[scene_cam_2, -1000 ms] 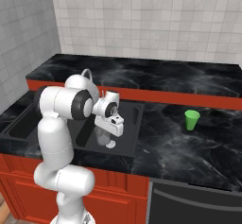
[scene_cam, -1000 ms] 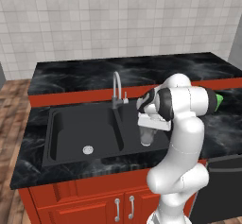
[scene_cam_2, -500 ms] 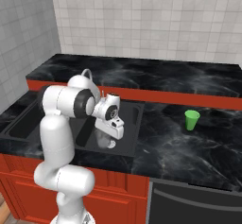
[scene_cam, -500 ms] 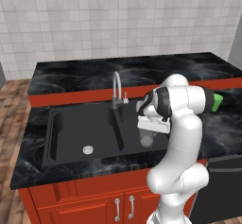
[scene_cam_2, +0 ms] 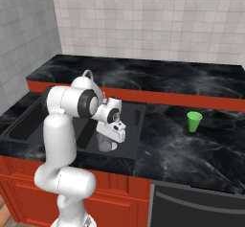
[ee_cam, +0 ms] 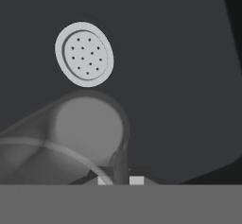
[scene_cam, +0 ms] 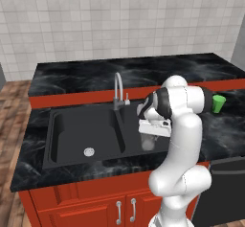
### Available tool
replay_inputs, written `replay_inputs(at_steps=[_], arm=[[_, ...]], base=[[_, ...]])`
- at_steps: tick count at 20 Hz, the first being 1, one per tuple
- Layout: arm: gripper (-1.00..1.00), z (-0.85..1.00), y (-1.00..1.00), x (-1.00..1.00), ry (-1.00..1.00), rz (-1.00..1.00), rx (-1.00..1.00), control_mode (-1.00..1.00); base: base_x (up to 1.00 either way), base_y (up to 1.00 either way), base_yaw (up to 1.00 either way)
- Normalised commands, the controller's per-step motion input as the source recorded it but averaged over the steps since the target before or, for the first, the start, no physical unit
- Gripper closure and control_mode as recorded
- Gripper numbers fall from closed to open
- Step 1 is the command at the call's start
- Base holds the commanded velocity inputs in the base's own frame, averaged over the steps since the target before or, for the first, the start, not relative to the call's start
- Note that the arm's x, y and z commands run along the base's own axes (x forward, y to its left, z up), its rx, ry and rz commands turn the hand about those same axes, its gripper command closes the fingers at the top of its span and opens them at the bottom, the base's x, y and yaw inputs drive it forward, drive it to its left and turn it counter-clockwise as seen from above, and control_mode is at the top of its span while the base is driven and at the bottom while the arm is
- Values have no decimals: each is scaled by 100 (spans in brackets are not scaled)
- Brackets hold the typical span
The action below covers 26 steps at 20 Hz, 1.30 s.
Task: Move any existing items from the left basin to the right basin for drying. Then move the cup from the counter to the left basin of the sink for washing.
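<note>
The grey translucent tumbler (scene_cam: pixel 148 142) hangs tilted inside the right basin (scene_cam: pixel 132 124) of the black sink, just above its floor. My gripper (scene_cam: pixel 153 134) is shut on the tumbler's rim wall. In the hand view the tumbler (ee_cam: pixel 71 138) lies below the round silver drain (ee_cam: pixel 84 54), with one fingertip (ee_cam: pixel 119 167) against its wall. In the right base view the gripper (scene_cam_2: pixel 111 136) holds the tumbler (scene_cam_2: pixel 106 142) low in the right basin (scene_cam_2: pixel 134 120). The left basin (scene_cam: pixel 81 128) holds nothing I can see. The green cup (scene_cam: pixel 218 103) (scene_cam_2: pixel 194 121) stands upright on the counter (scene_cam_2: pixel 191 144), right of the sink.
A silver gooseneck tap (scene_cam: pixel 117 89) rises at the sink's divider, just behind my hand. Tiled wall runs behind the counter. Red cabinets (scene_cam: pixel 95 202) sit below, and a dark appliance front (scene_cam_2: pixel 196 207) is under the counter at the right.
The hand with the tumbler has drifted very slightly lower in the right basin; the grip is unchanged and the green cup has not moved.
</note>
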Motion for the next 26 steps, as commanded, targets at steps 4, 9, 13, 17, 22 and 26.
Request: replay_inputs(at_steps=[4, 9, 13, 17, 22, 26], arm=[[100, -11, 0, 1, 0, 1, 0, -100], [100, -11, 0, 0, 0, 0, 0, -100], [100, -12, 0, 0, 0, 0, 0, -100], [100, -14, 0, 0, 0, 0, 1, -100], [100, -13, 0, 0, 0, 0, 1, -100], [100, -14, 0, 1, 0, 0, 0, -100]], base=[[0, 0, 0], [0, 0, 0], [0, 0, 0], [0, 0, 0], [0, 0, 0], [0, 0, 0]])
